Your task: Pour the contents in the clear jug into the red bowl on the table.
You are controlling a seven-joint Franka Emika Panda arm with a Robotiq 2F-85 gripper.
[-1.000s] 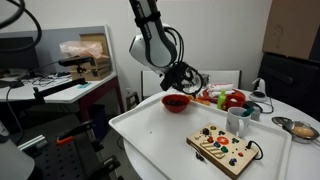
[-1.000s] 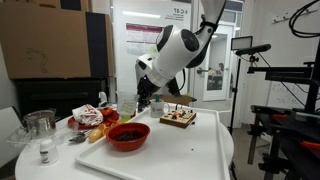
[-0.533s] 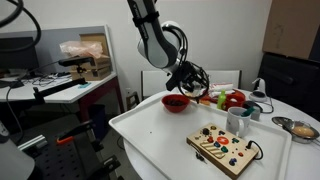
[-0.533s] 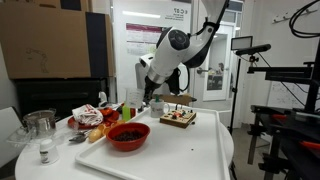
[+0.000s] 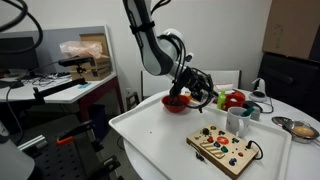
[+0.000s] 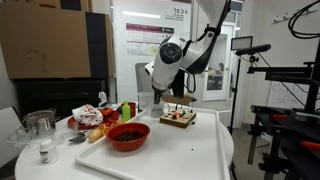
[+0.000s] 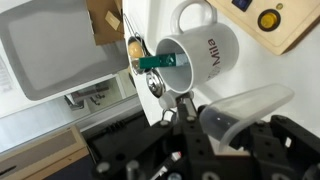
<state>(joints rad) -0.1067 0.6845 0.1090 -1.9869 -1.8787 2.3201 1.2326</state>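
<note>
Your hand (image 5: 196, 86) is closed on the clear jug (image 7: 250, 106). In the wrist view the dark fingers (image 7: 188, 112) clamp it from below, and the jug lies tipped well over, nearly on its side. Its wall looks pale and see-through there. I cannot tell whether anything is left inside it.

In an exterior view the hand hangs off the surface (image 5: 150, 135), close to the white mug and away from the red bowl (image 5: 176, 103). The jug itself is too small to make out there. In both exterior views the bowl stands upright on the white surface. Where you look down into the bowl, dark contents (image 6: 127, 131) show in its middle.

Past the jug in the wrist view stands a white mug (image 7: 205, 50) with lettering on its side and a green-handled thing (image 7: 157, 62) poking out of it. It is apart from the jug. The corner of a wooden board (image 7: 275, 20) with a yellow button sits just beside it.

In an exterior view that board lies near the front edge of the surface, its top dotted with coloured knobs. The mug is beside it and a silver metal bowl (image 5: 300, 128) is further out at the edge. Off the surface, a grey workbench (image 5: 60, 88) carries equipment.
</note>
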